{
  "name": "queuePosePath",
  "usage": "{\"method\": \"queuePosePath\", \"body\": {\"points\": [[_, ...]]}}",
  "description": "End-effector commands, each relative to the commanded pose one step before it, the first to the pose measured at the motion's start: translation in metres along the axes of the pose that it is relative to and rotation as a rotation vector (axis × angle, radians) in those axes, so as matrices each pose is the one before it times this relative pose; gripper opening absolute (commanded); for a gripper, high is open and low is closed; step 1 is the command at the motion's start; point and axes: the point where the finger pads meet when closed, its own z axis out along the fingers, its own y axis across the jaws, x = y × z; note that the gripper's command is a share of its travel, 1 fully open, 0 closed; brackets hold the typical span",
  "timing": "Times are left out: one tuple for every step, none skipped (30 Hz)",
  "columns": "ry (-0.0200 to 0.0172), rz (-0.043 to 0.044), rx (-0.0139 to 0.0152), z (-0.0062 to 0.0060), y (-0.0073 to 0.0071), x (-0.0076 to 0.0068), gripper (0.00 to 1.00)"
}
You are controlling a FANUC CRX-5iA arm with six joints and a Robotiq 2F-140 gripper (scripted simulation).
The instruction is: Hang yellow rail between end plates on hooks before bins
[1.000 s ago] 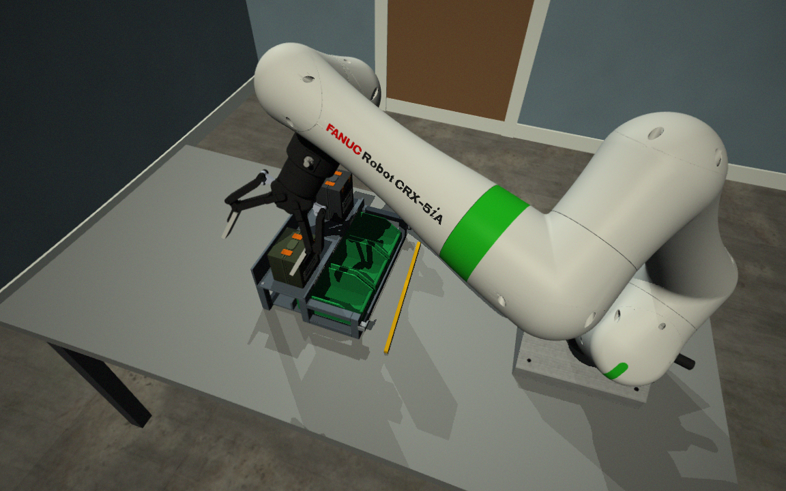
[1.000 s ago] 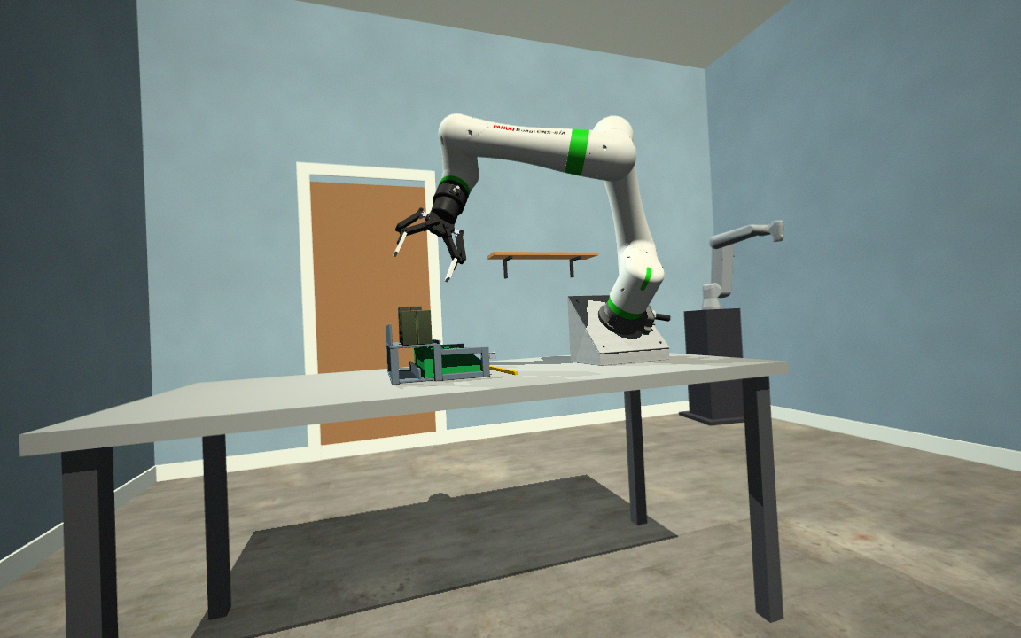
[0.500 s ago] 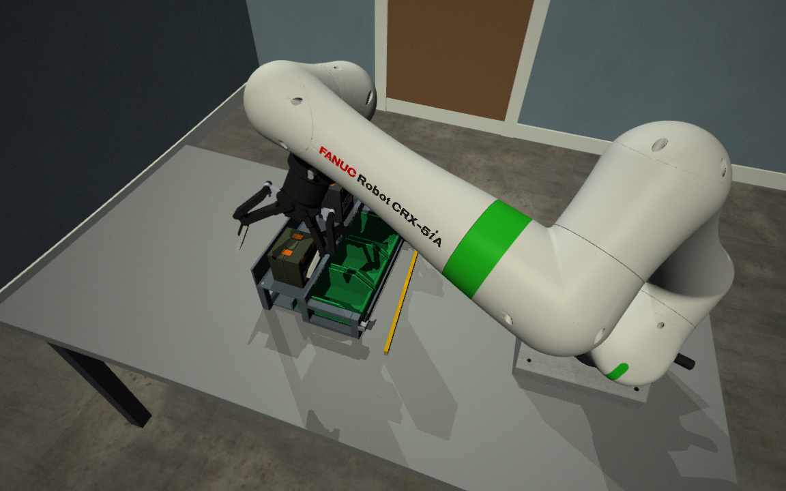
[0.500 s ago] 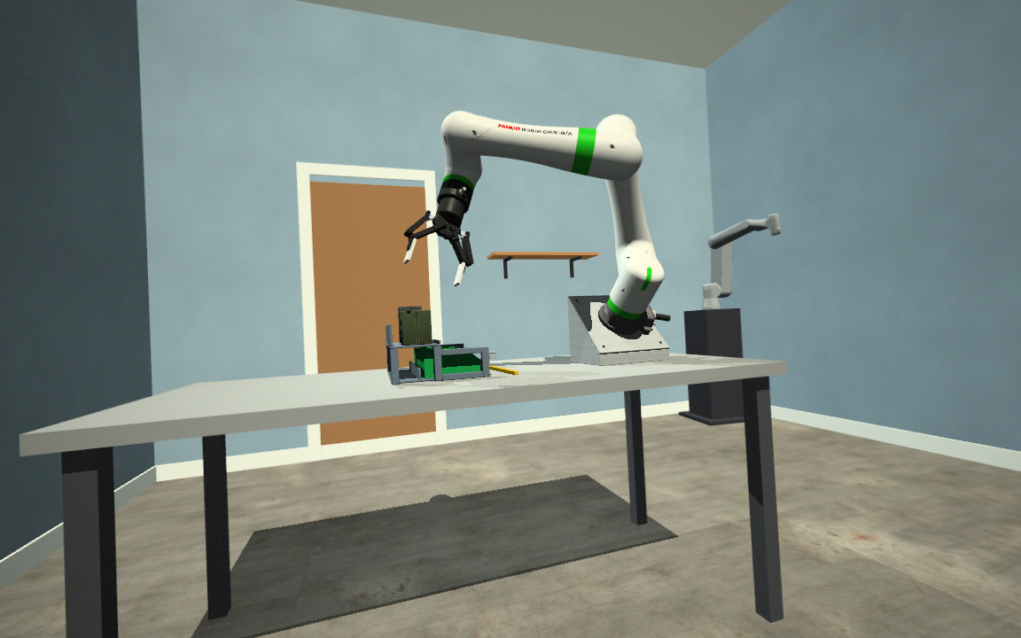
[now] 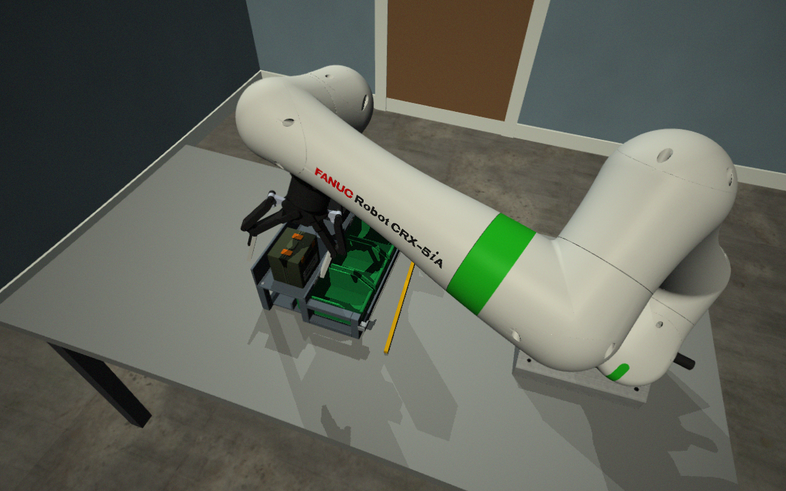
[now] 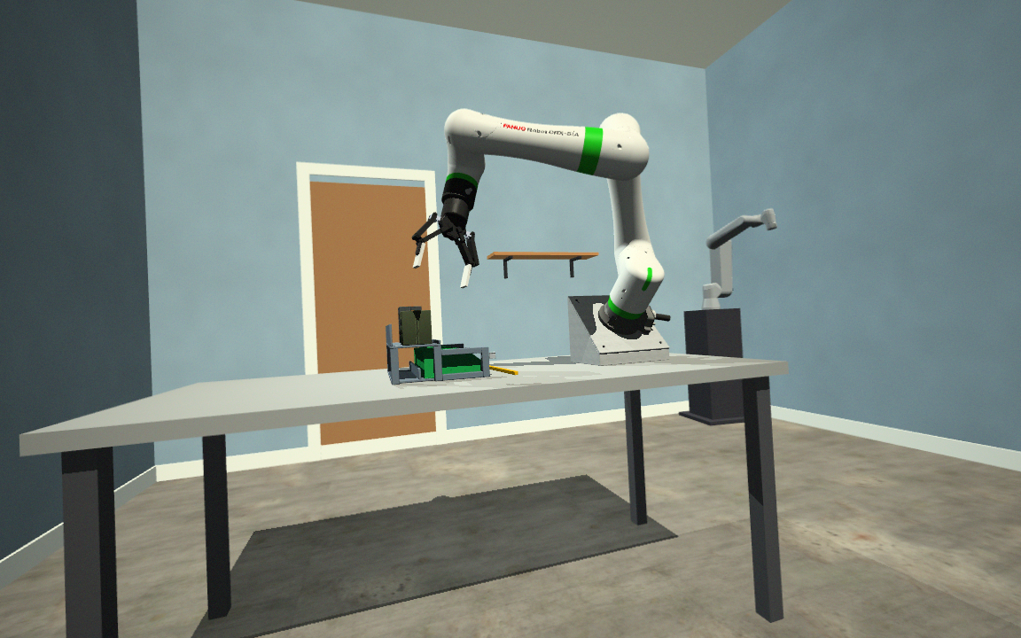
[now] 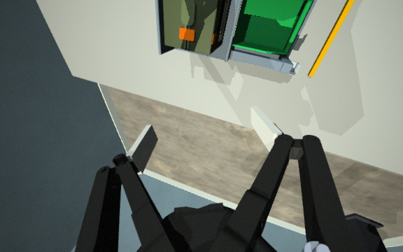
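Note:
The yellow rail [image 5: 398, 309] lies flat on the table, beside the front of the green bins [image 5: 353, 269]; it also shows in the wrist view [image 7: 331, 38] and as a short yellow tip in the exterior view [image 6: 504, 369]. The bins sit in a grey frame [image 5: 307, 292]. One hook with its end plate [image 7: 294, 67] sticks out at the frame's near corner; the other hook is hidden. My gripper [image 6: 441, 265] hangs high above the frame, wide open and empty. Its fingers also show in the wrist view [image 7: 205, 133].
A dark olive box with orange marks [image 5: 292, 256] stands in the frame's rear part, under the gripper. The robot's base [image 6: 617, 341] sits on a wedge at the table's far right. A wall shelf [image 6: 541, 256] and a second arm [image 6: 728, 261] stand behind.

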Motion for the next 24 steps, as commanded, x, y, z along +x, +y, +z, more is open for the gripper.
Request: {"method": "queuePosePath", "body": {"points": [[0.04251, -0.06732, -0.05351, -0.00083, 0.01548, -0.00121, 1.00], [0.00000, 0.00000, 0.00000, 0.00000, 0.00000, 0.00000, 1.00], [0.00000, 0.00000, 0.00000, 0.00000, 0.00000, 0.00000, 1.00], [0.00000, 0.00000, 0.00000, 0.00000, 0.00000, 0.00000, 1.00], [0.00000, 0.00000, 0.00000, 0.00000, 0.00000, 0.00000, 1.00], [0.00000, 0.00000, 0.00000, 0.00000, 0.00000, 0.00000, 1.00], [0.00000, 0.00000, 0.00000, 0.00000, 0.00000, 0.00000, 1.00], [0.00000, 0.00000, 0.00000, 0.00000, 0.00000, 0.00000, 1.00], [0.00000, 0.00000, 0.00000, 0.00000, 0.00000, 0.00000, 1.00], [0.00000, 0.00000, 0.00000, 0.00000, 0.00000, 0.00000, 1.00], [0.00000, 0.00000, 0.00000, 0.00000, 0.00000, 0.00000, 1.00], [0.01606, -0.02806, -0.02318, -0.00081, 0.00612, -0.00067, 1.00], [0.01600, -0.02835, -0.02339, -0.00096, 0.00606, -0.00078, 1.00], [0.01573, -0.02840, -0.02346, -0.00114, 0.00593, -0.00085, 1.00], [0.01547, -0.02844, -0.02353, -0.00131, 0.00581, -0.00092, 1.00], [0.01521, -0.02847, -0.02360, -0.00149, 0.00570, -0.00098, 1.00], [0.00000, 0.00000, 0.00000, 0.00000, 0.00000, 0.00000, 1.00], [0.00000, 0.00000, 0.00000, 0.00000, 0.00000, 0.00000, 1.00], [0.00000, 0.00000, 0.00000, 0.00000, 0.00000, 0.00000, 1.00], [0.00000, 0.00000, 0.00000, 0.00000, 0.00000, 0.00000, 1.00], [0.00000, 0.00000, 0.00000, 0.00000, 0.00000, 0.00000, 1.00], [0.00000, 0.00000, 0.00000, 0.00000, 0.00000, 0.00000, 1.00], [0.00000, 0.00000, 0.00000, 0.00000, 0.00000, 0.00000, 1.00], [0.00000, 0.00000, 0.00000, 0.00000, 0.00000, 0.00000, 1.00]]}}
